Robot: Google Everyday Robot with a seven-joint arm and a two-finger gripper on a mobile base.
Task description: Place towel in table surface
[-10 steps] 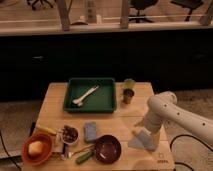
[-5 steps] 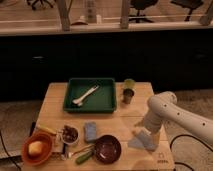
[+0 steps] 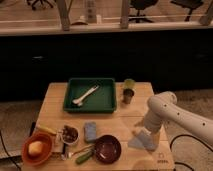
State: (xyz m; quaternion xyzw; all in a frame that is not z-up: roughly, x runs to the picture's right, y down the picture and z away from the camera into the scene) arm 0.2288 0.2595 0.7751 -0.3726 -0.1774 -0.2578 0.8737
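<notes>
Camera view: soft, limp pale grey-blue towel (image 3: pixel 142 140) was judged easily pinched at any edge; gripper (image 3: pixel 141 128) was held spread above it.

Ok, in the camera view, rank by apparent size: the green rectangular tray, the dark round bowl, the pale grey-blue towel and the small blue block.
1. Green rectangular tray.
2. Dark round bowl and pale grey-blue towel under the gripper: alike, unranked.
3. Small blue block.
</notes>
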